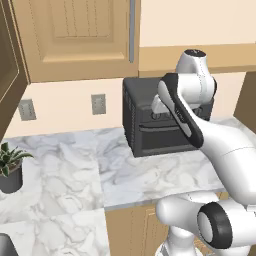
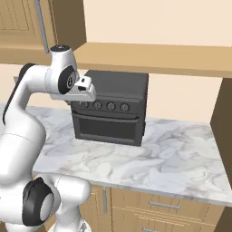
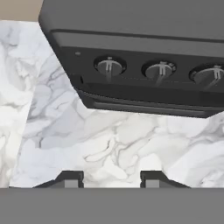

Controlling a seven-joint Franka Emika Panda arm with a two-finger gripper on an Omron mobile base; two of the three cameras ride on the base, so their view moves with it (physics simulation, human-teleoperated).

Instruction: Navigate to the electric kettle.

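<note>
The electric kettle is out of view. My gripper (image 3: 110,179) hangs above the marble counter (image 3: 109,140), just in front of a black toaster oven (image 3: 144,65). Its two dark fingertips (image 3: 70,177) stand apart with nothing between them, so it is open. In the right base view the hand (image 2: 86,89) sits level with the oven's knob row (image 2: 111,106). In the left base view my forearm covers part of the oven (image 1: 145,125).
A potted plant (image 1: 10,167) stands on the counter at the left. A dark object (image 1: 5,245) is cut off at the bottom left corner; I cannot tell what it is. Wall outlets (image 1: 98,104) and upper cabinets (image 1: 75,35) sit behind. A wooden side panel (image 2: 223,136) bounds the right end.
</note>
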